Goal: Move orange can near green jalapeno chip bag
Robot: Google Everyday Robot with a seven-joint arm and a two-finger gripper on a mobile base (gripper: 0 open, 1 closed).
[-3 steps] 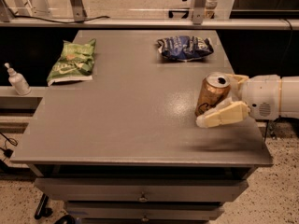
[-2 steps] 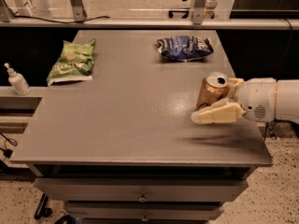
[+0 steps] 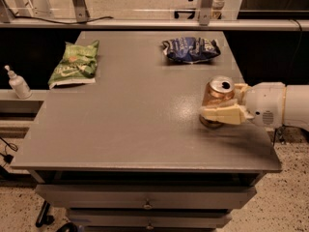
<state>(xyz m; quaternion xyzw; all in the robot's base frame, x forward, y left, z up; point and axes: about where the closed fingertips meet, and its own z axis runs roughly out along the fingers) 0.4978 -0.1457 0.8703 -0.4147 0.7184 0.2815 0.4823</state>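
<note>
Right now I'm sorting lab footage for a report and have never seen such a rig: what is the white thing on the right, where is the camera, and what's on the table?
The white thing is a robot's arm reaching in from the right. The cream part at its end is the gripper, a two-fingered clamp. The single picture looks down on the grey table from its front; where the camera is mounted is not shown. The gripper is shut on the orange can, near the table's right edge. A green jalapeno chip bag lies at the far left and a dark blue chip bag at the far right. A small white bottle stands on a ledge left of the table.
</note>
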